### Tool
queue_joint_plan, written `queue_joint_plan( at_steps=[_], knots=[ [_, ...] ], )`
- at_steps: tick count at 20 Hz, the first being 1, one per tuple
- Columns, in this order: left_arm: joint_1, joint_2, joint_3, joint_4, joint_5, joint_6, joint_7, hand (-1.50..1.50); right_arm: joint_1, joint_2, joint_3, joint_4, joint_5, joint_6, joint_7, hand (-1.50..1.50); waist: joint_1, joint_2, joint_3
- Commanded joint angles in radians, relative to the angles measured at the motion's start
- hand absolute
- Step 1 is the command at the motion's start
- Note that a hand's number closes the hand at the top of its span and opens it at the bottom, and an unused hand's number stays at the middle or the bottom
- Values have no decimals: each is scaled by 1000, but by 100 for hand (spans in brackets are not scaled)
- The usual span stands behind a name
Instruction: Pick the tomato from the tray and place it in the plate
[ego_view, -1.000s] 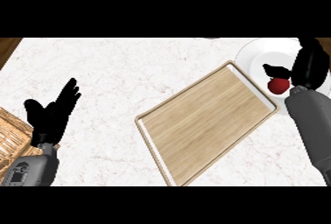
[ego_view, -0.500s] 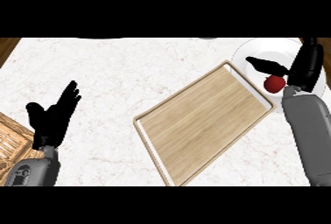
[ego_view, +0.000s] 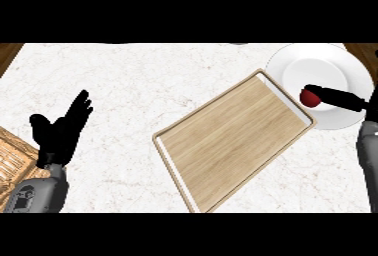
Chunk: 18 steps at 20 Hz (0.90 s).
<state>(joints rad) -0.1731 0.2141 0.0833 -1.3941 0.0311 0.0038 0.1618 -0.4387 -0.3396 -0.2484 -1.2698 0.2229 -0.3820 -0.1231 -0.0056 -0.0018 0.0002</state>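
The tomato (ego_view: 309, 97) is being touched on the plate (ego_view: 317, 65) by the right hand (ego_view: 341, 98), fingers straight. If nudged, it could be rolled off the rim. The left hand (ego_view: 60, 131) is being rested open.

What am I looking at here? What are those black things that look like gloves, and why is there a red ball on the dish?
You are looking down at a kitchen counter the way the robot sees it, from its head. The black glove shapes are the robot's own hands on grey arms. The left hand is open with its fingers up, just resting at the left side. Of the right hand black fingers show, with a bit of grey arm below, at the right edge. They reach over the white plate, right beside the red ball, which is a tomato. The tomato sits on the plate. I cannot tell if the fingers are touching it. The big wooden rectangle in the middle is a tray. Nothing lies on it now.
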Motion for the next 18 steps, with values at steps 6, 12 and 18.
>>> queue_joint_plan(
  at_steps=[6, 12, 18],
  knots=[
    [49, -29, -3, -56, -16, -1, 3, 0, 133, -69, -100, -28, -104, 98, -118, -150, 5, 1, 0],
    [51, -19, 23, -47, -12, -31, -14, 0, 134, -118, -118, -65, -79, 101, -36, -150, 6, 1, 0],
    [8, -13, 46, -14, -8, -37, 14, 0, 204, -123, -147, -31, -88, 120, -85, -150, 5, 1, 0]
  ],
)
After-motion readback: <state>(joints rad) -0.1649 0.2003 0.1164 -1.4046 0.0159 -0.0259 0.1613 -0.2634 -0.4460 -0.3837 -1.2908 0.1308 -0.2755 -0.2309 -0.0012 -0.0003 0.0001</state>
